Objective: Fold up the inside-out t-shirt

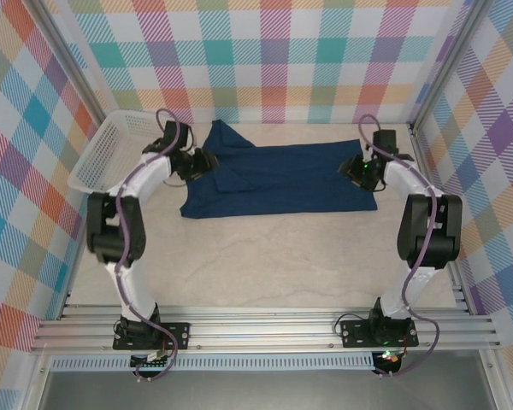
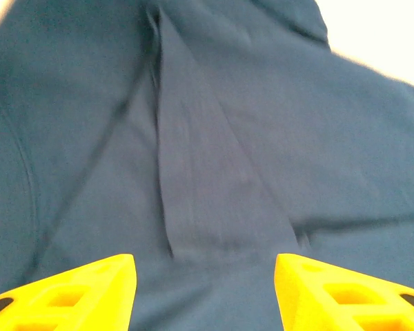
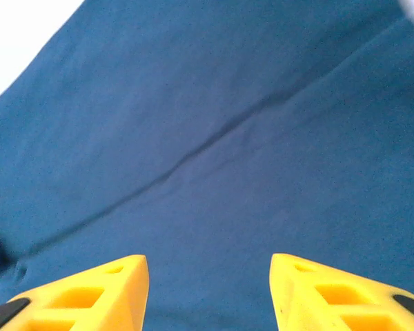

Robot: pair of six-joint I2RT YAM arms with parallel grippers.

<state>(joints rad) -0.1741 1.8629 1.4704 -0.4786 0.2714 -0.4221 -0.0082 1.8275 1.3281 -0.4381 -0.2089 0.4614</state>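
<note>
Seen from above, the t-shirt point(image 1: 282, 175) lies flat in a wide band across the far half of the table point(image 1: 265, 256), with a white basket point(image 1: 103, 154) to its left. The left gripper point(image 1: 203, 162) is over the shirt's left end and the right gripper point(image 1: 359, 171) over its right end. At the left wrist, the yellow fingers point(image 2: 90, 289) stand apart above a creased fold, holding nothing. At the right wrist, the fingers point(image 3: 331, 289) also stand apart, above smoother cloth.

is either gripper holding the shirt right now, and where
Nothing is held: the left gripper and right gripper both stand open over the t-shirt.
</note>
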